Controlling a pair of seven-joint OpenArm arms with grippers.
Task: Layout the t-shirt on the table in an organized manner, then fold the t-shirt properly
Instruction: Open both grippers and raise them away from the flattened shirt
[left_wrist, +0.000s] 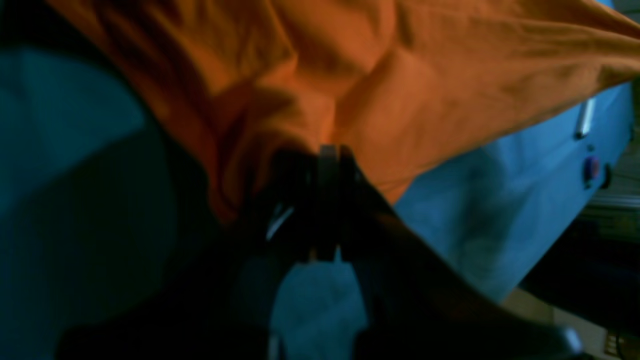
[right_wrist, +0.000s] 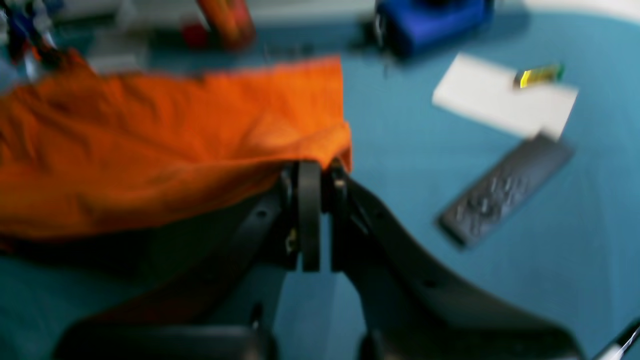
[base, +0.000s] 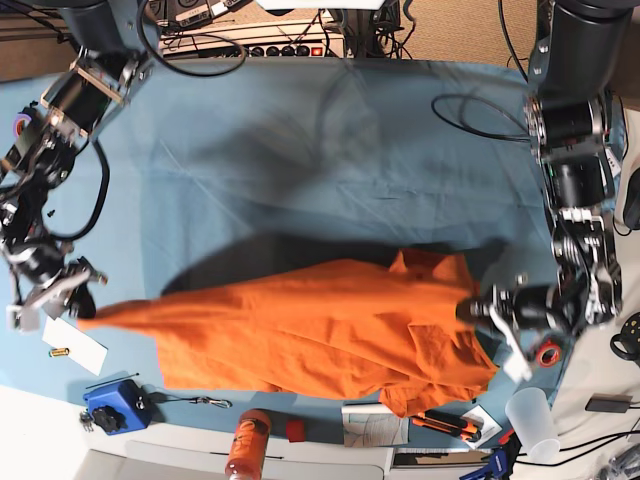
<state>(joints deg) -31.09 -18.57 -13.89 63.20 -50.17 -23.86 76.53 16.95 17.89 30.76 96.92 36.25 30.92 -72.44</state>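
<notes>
Both claws, left gripper (left_wrist: 327, 150) and right gripper (right_wrist: 320, 167), clenched on t-shirt (base: 300, 320); no legible writing.

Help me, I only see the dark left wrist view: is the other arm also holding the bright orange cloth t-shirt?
Observer: Yes, the right gripper is shut on a corner of the orange t-shirt.
Operator: Is it spread out?
Observer: In the base view it stretches from there to the left gripper, over the teal cloth-covered table.
Operator: Anything nearby?
Observer: A dark flat remote control lies beside the right gripper, clear of the shirt.
</notes>
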